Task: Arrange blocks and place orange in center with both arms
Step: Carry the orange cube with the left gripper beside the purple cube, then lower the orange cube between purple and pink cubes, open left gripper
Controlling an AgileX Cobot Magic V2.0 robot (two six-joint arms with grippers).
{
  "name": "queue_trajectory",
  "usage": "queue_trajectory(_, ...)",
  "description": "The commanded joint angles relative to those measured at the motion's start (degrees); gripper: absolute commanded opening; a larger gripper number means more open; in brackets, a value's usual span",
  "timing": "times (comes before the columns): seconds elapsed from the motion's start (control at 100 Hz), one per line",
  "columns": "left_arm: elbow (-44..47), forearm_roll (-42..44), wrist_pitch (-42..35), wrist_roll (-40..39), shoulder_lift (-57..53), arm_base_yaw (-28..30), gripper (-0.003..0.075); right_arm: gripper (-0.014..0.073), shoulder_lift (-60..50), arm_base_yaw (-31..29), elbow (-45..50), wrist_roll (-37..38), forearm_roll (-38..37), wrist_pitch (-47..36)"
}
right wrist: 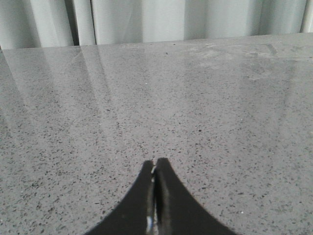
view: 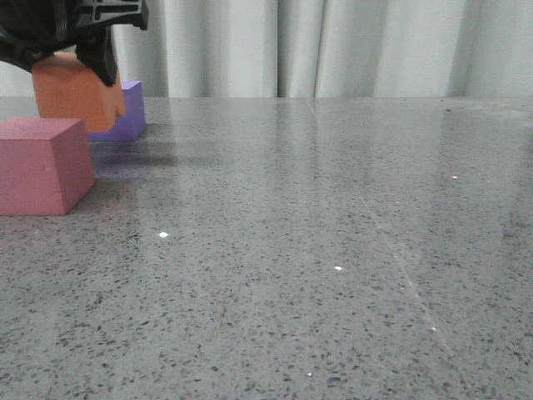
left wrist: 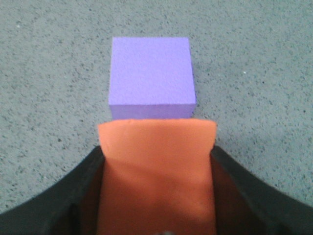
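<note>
Three blocks cluster at ten o'clock on the table (view: pixel 333 250): the left gripper (left wrist: pixel 156 196) clamps the light, squashy-looking orange block (left wrist: pixel 156 166) by its side faces just short of the purple block (left wrist: pixel 150 73), while the right gripper (right wrist: pixel 155 196) is closed, empty.

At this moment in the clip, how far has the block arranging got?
All but the orange cube look placed. In hand: the left gripper is shut on the orange cube, held off the table just short of the purple cube. The pink-red cube sits nearer the camera. The right gripper is shut and empty. Left: setting orange between the other two.
</note>
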Motion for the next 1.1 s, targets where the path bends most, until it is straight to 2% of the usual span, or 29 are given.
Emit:
queue_trajectory(0.0, -0.52, 1.77, -3.39, -1.06, -2.44, 0.10, 0.0117, -0.0061, -1.48, -0.40, -0.77, -0.49, 0.02, -4.94)
queue_trajectory(0.62, 0.02, 1.40, -4.15, -1.06, 2.08, 1.45, 0.0134, -0.0061, -1.48, -0.40, -0.77, -0.49, 0.02, -4.94)
queue_trajectory(0.72, 0.02, 1.28, -5.67, -0.95, 2.21, 1.45, 0.0234, -0.0061, -1.48, -0.40, -0.77, -0.49, 0.02, -4.94)
queue_trajectory(0.79, 0.02, 1.01, -7.22, -0.55, 2.21, 1.45, 0.0382, -0.0061, -1.48, -0.40, -0.77, -0.49, 0.02, -4.94)
queue_trajectory(0.84, 0.02, 0.87, -7.97, -0.55, 2.21, 1.45, 0.0524, -0.0061, -1.48, -0.40, -0.77, -0.49, 0.02, -4.94)
queue_trajectory(0.89, 0.02, 0.40, -7.98, -0.55, 2.21, 1.45, 0.0631, -0.0061, -1.48, -0.40, -0.77, -0.49, 0.02, -4.94)
queue_trajectory(0.94, 0.02, 0.14, -7.84, -0.55, 2.21, 1.45, 0.0702, -0.0061, -1.48, -0.40, -0.77, -0.49, 0.02, -4.94)
queue_trajectory(0.97, 0.02, 0.14, -7.57, -0.55, 2.21, 1.45, 0.0719, -0.0061, -1.48, -0.40, -0.77, -0.49, 0.02, -4.94)
queue_trajectory(1.09, 0.02, 0.25, -7.32, -0.55, 1.84, 1.45, 0.0693, -0.0061, -1.48, -0.40, -0.77, -0.49, 0.02, -4.94)
